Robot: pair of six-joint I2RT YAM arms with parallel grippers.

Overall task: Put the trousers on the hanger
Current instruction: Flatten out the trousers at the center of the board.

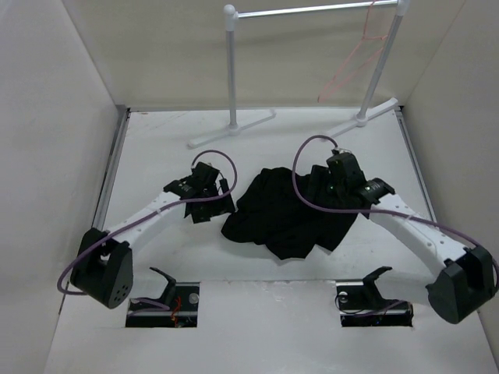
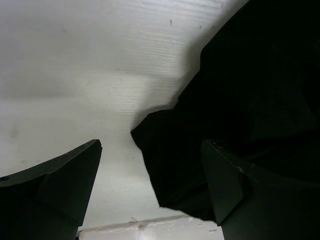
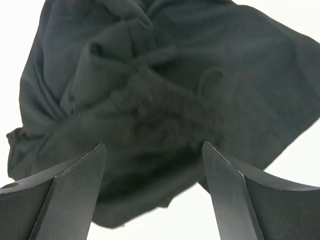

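trousers crumpled on white table

Left arm, right arm bent inward, left pincer gaping, right pincer gaping, both apparently low

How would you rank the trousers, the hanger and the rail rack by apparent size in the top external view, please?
1. rail rack: widest span, though thin and farthest back.
2. trousers: most solid area, so top place is unsure.
3. hanger: clearly smallest, thin wire on the rail.
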